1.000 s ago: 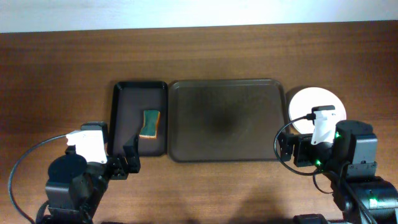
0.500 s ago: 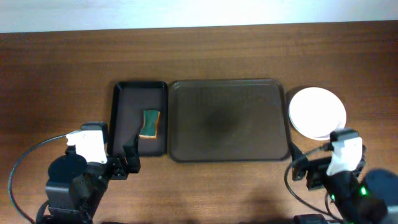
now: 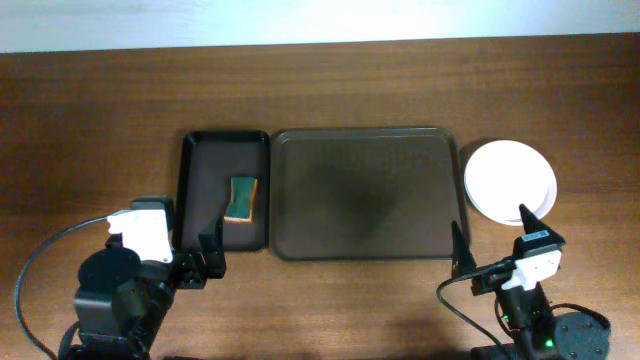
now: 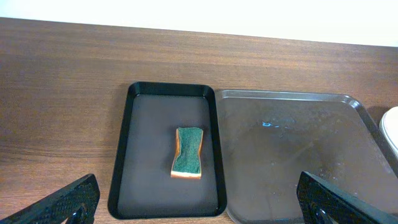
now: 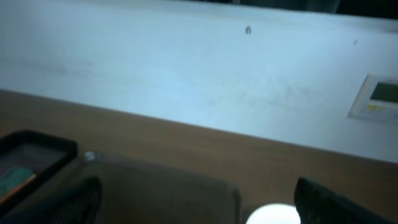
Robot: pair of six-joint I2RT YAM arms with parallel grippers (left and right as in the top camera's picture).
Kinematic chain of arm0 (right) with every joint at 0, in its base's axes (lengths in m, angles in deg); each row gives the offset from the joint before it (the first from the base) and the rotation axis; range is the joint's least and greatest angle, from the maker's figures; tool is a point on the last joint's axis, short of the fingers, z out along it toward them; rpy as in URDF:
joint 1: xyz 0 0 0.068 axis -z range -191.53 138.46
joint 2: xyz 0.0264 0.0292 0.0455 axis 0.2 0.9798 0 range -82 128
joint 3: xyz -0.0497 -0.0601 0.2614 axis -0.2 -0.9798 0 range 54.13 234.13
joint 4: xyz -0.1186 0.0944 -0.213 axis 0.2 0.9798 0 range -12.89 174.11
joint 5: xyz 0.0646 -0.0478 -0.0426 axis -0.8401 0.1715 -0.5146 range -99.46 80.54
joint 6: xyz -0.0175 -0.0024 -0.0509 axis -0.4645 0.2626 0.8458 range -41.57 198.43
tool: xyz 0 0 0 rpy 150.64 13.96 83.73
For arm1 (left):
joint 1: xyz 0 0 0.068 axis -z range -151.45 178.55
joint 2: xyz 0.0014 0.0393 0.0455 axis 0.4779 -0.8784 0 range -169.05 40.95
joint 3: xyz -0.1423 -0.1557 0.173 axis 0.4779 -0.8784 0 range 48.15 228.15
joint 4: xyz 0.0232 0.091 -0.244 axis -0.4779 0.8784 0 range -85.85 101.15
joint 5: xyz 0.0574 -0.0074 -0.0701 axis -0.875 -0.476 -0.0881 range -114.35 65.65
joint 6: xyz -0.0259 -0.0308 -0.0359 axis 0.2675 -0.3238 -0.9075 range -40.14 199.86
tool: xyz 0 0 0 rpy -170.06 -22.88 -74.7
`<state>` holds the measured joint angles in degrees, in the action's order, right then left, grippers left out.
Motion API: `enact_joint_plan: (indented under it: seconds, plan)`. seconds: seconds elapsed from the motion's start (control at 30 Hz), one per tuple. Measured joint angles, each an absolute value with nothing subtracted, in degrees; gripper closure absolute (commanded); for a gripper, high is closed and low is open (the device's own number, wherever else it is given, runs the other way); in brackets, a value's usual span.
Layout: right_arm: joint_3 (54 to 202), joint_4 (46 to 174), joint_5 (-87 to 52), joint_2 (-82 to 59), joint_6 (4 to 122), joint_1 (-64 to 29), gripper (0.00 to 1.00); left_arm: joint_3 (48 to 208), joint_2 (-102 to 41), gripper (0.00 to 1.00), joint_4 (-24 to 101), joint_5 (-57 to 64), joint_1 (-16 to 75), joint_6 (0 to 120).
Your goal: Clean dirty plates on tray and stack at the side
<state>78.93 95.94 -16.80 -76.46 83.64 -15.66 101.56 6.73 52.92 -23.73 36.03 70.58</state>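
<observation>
Plates (image 3: pixel 510 178) sit stacked on the counter (image 3: pixel 100 120), off the tray (image 3: pixel 362 192), just beside its right rim on the right-edge side. The top plate is plain white, with a second rim showing under it on the near side; can't tell the exact count. Tray lies mid-counter, long side parallel to the far edge. A narrow tray (image 3: pixel 226 190) touches or nearly touches its left rim, with a green sponge (image 3: pixel 241 199) lying in its middle.

Left hand (image 4: pixel 199 200) is released, fingers spread wide, grasping nothing, near the narrow tray's near-left corner toward the near edge. Right hand (image 3: pixel 492 232) is also released, fingers splayed, grasping nothing, near the tray's near-right corner and just on the near side of the plates. Right wrist view is blurry.
</observation>
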Motion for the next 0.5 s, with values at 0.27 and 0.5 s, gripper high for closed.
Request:
enact_joint_plan:
  seconds: [0.27, 0.5]
  plan:
    - [63.5, 74.6, -16.8, -81.1, 83.6, -15.7, 0.01, 101.5, 6.7, 0.00, 52.9, -23.7, 36.0, 70.6]
    - [54.9, 63.0, -16.8, -81.2, 85.0, -15.1, 0.01, 101.5, 6.7, 0.00, 52.9, -23.7, 36.0, 70.6]
